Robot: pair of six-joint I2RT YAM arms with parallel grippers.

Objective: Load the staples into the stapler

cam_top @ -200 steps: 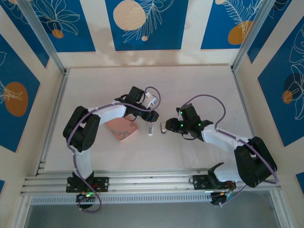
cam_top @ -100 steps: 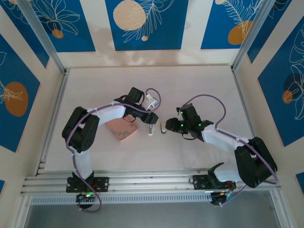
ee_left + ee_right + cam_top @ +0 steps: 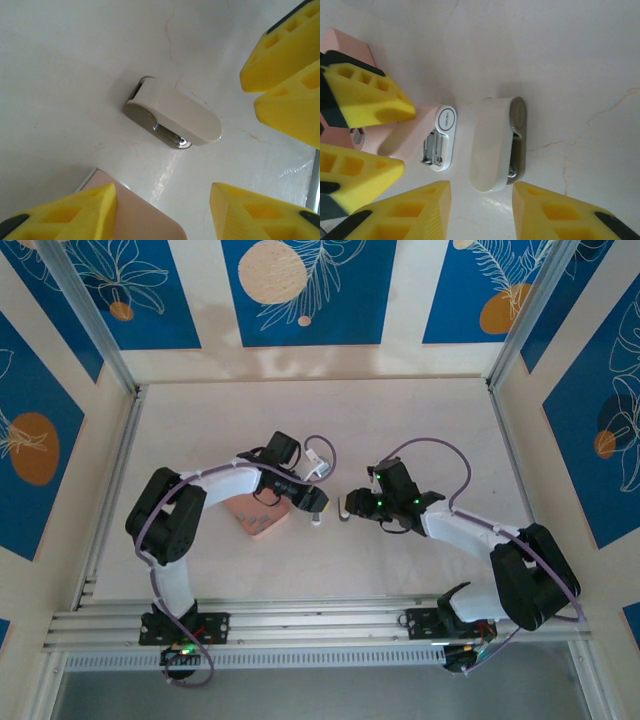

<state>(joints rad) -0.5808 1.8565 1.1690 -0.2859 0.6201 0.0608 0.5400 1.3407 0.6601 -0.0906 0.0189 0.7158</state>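
Left gripper (image 3: 162, 195) has dropped closer to the stapler (image 3: 180, 115), jaws spread; right gripper (image 3: 482, 192) hovers just short of it, jaws spread.

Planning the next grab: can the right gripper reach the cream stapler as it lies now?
Probably yes. The stapler lies uncovered on the table, directly in front of the right gripper, jaws open. The left gripper hovers to one side, near the smaller white piece, and looks clear of that path.

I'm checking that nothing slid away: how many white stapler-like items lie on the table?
2. A smaller white item lies beside the pink tray; a larger white-and-metal item lies just right of it in the right wrist view. The arms may hide others.
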